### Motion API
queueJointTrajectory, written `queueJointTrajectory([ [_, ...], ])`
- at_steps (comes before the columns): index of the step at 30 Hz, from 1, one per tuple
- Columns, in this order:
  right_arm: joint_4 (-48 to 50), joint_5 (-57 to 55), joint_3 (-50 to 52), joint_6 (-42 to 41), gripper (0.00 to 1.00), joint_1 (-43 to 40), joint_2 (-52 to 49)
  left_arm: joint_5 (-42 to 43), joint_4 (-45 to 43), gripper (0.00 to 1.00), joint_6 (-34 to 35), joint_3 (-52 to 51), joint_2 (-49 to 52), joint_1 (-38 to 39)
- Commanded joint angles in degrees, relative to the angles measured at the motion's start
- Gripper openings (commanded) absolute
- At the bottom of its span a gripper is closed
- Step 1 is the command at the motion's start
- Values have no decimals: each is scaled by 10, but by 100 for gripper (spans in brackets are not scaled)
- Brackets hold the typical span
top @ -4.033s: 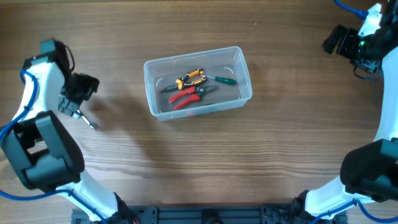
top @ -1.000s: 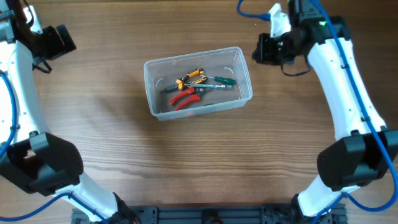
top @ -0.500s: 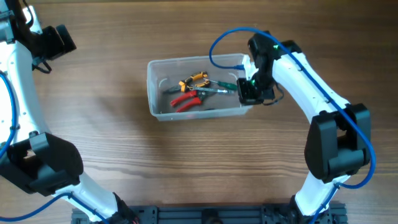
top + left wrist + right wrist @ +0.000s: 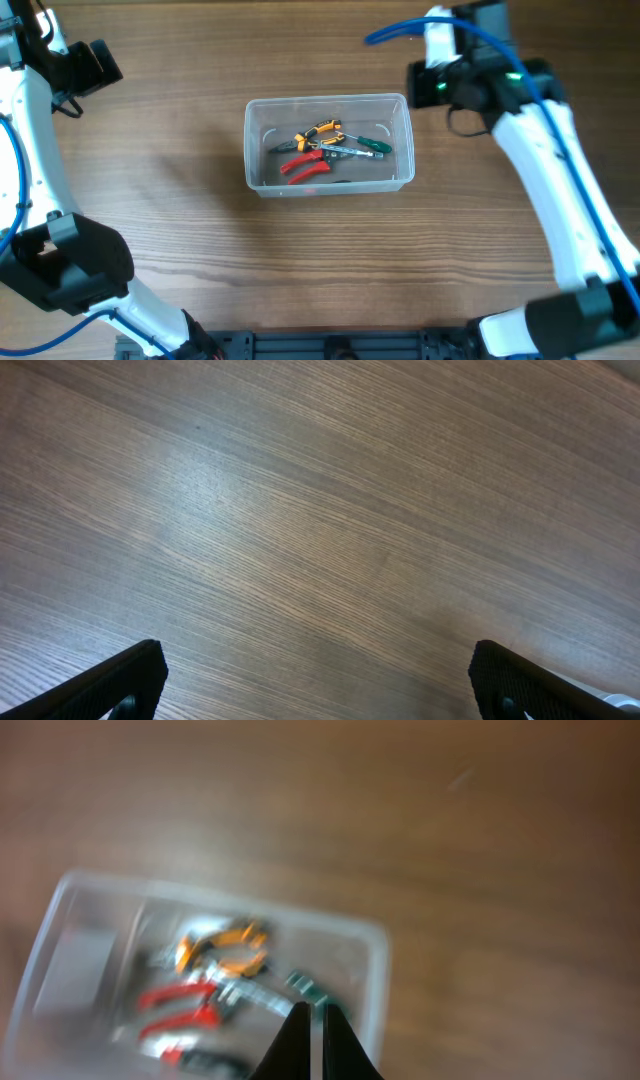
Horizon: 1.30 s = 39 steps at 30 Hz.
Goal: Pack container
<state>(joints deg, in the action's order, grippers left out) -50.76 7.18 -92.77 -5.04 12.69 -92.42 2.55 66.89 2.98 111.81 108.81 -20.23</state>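
The container (image 4: 250, 150), a clear plastic tub, lies square at the table's middle. Inside it are orange-and-black pliers (image 4: 318, 131), red pliers (image 4: 305, 165) and a green-handled screwdriver (image 4: 372, 146). My right gripper (image 4: 420, 87) hovers just beyond the tub's far right corner, shut with nothing in it. In the blurred right wrist view its closed fingertips (image 4: 311, 1008) point down over the container (image 4: 378, 970) near the green handle (image 4: 305, 985). Far off at the top left, my left gripper (image 4: 103, 62) stands wide open; the left wrist view shows this gripper (image 4: 318, 660) above bare wood.
The wooden table (image 4: 200, 260) stretches all round the tub. A blue cable (image 4: 400, 30) loops off the right arm at the far edge. The arm bases and a black rail (image 4: 330, 348) line the front edge.
The tub has shifted right and turned square to the table. The right gripper, at the tub's right end half a second ago, has risen toward the far right corner. The left arm holds still.
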Motion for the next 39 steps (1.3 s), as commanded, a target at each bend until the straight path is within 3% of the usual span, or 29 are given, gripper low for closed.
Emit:
queueJointTrajectory([
  [1, 24, -88, -21, 23, 4, -16, 64, 9, 0, 100, 9, -1, 0, -3],
  [8, 76, -76, -21, 80, 7, -16, 321, 9, 0, 100, 9, -1, 0, -3],
  [9, 64, -76, -21, 81, 30, -16, 360, 9, 0, 100, 9, -1, 0, -3],
  [10, 50, -76, -21, 80, 72, -16, 396, 9, 0, 100, 9, -1, 0, -3],
  [11, 37, -75, -21, 78, 100, -16, 426, 9, 0, 100, 9, -1, 0, -3],
  [15, -1, -76, -21, 82, 100, -16, 490, 9, 0, 100, 9, -1, 0, -3],
  [20, -37, -142, -21, 162, 100, -16, 521, 9, 0, 100, 9, -1, 0, -3],
  [25, -49, -177, 7, 162, 100, -40, 542, 9, 0, 100, 9, -1, 0, -3],
  [29, 10, -120, 185, 151, 100, -92, 658, 9, 0, 100, 9, -1, 0, -3],
  [32, 70, -20, 379, 149, 100, -109, 756, 9, 0, 100, 9, -1, 0, -3],
  [35, 182, 8, 563, 99, 100, -116, 826, 9, 0, 100, 9, -1, 0, -3],
  [39, 318, 8, 733, 49, 100, -116, 872, 9, 0, 100, 9, -1, 0, -3],
])
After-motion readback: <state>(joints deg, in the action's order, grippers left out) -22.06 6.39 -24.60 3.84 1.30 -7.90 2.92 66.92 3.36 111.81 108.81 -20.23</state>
